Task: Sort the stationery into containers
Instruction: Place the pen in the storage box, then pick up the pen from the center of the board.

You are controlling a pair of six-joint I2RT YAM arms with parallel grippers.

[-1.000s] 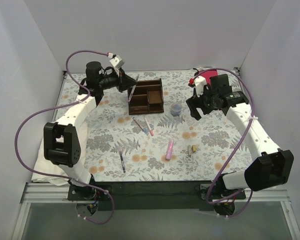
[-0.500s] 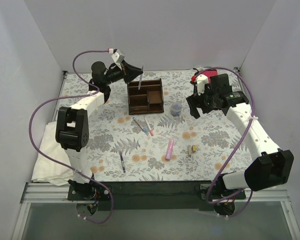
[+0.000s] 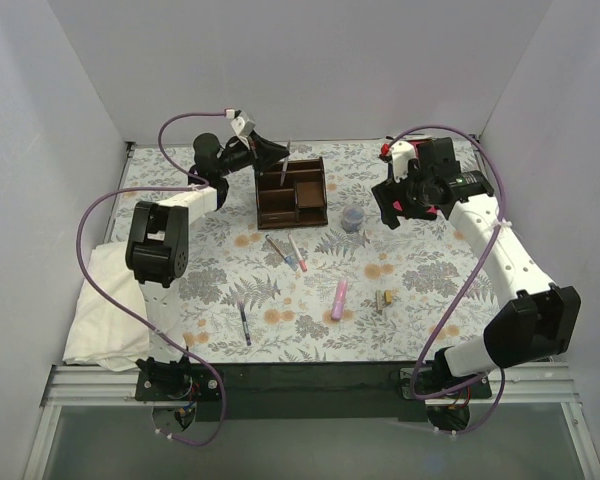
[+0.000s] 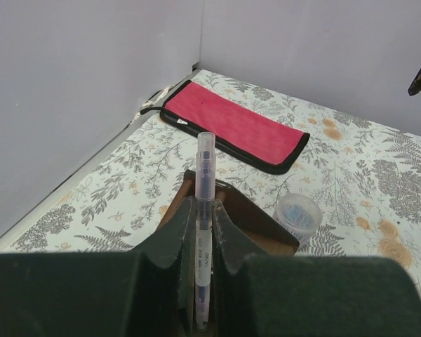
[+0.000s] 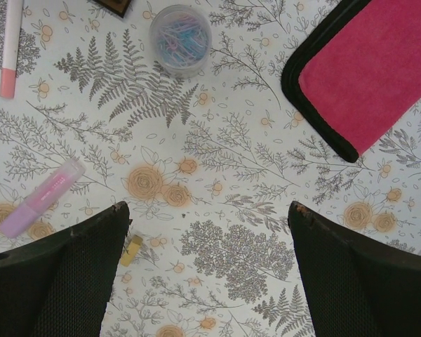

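Since a second ago the left arm has swung down and over toward the back of the table. The clear pen [image 4: 205, 203] now sits upright, pinched between the left gripper [image 4: 205, 228] fingers, right above the back-left part of the organiser [image 3: 292, 220]. Fingers are closed snug on the barrel, tip pointing down, so it looks like it's about to get dropped in, though I can't tell which compartment. Progress-wise it's early days: I can't make out anything in the organiser yet. Still lying on the table are the grey pen [image 3: 277, 246], pink-and-blue pen [image 3: 298, 253], black pen [image 3: 245, 324], pink marker [image 3: 338, 298], yellowish block [image 3: 386, 298] and clip cup [image 5: 181, 29]. The right gripper [image 5: 209, 210] has pulled back a bit and hangs spread wide, holding nothing, near the red pouch [image 5: 365, 77]. There's tiny print on the pen barrel, too small to read.
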